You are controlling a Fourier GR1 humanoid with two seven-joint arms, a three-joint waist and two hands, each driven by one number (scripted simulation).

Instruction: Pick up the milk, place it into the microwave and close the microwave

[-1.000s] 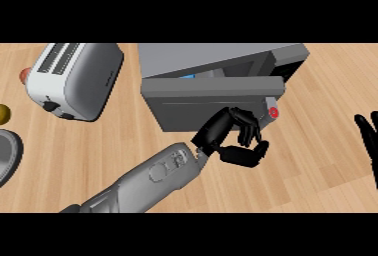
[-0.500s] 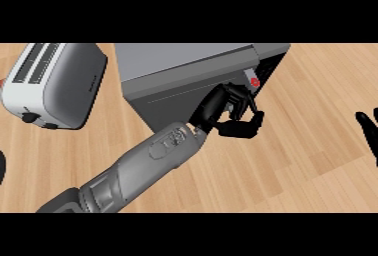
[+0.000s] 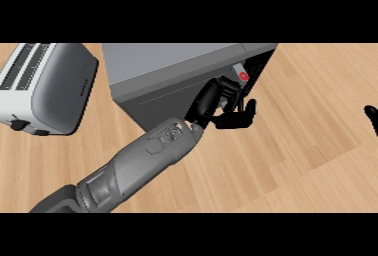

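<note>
The grey microwave (image 3: 173,62) stands at the top middle of the wooden counter. Its door (image 3: 159,102) is shut flat against the front, beside the control panel, with a red spot on the end of the door's handle. My left hand (image 3: 218,102) lies against the door's right end with its fingers stretched along it and the thumb sticking out to the right; it holds nothing. The milk shows nowhere; the door hides the microwave's inside. Only the straight fingers of my right hand (image 3: 371,119) show at the right edge.
A silver toaster (image 3: 48,85) with two slots lies at the left, close to the microwave's left side. Bare wooden counter (image 3: 295,165) stretches in front and to the right of the microwave.
The microwave door has swung from partly open to shut with my left hand pressing on it. The view has shifted, and my right hand has slid almost out at the right edge.
</note>
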